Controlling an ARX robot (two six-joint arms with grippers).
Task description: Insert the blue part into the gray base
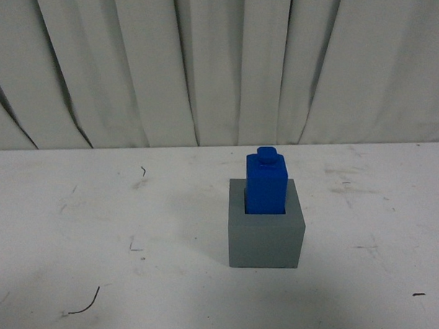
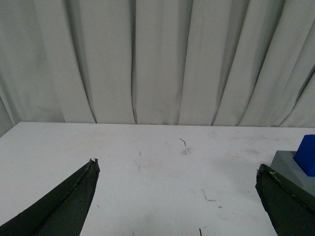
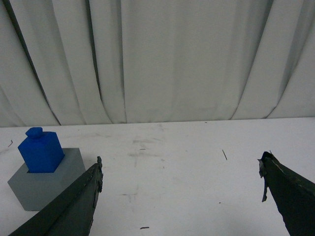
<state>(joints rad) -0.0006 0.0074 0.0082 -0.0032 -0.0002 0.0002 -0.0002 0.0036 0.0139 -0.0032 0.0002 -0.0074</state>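
The blue part [image 1: 267,183] stands upright in the recess of the gray base [image 1: 267,241], its stud on top, right of the table's middle in the front view. Neither arm shows in the front view. In the left wrist view my left gripper [image 2: 177,167] is open and empty over bare table; the base [image 2: 288,164] and a corner of the blue part [image 2: 308,155] show beside one finger. In the right wrist view my right gripper [image 3: 179,164] is open and empty; the blue part [image 3: 41,150] sits in the base [image 3: 44,183] beside one finger.
The white table [image 1: 99,234] carries scuffs and small dark marks. A pleated white curtain [image 1: 216,63] hangs behind its far edge.
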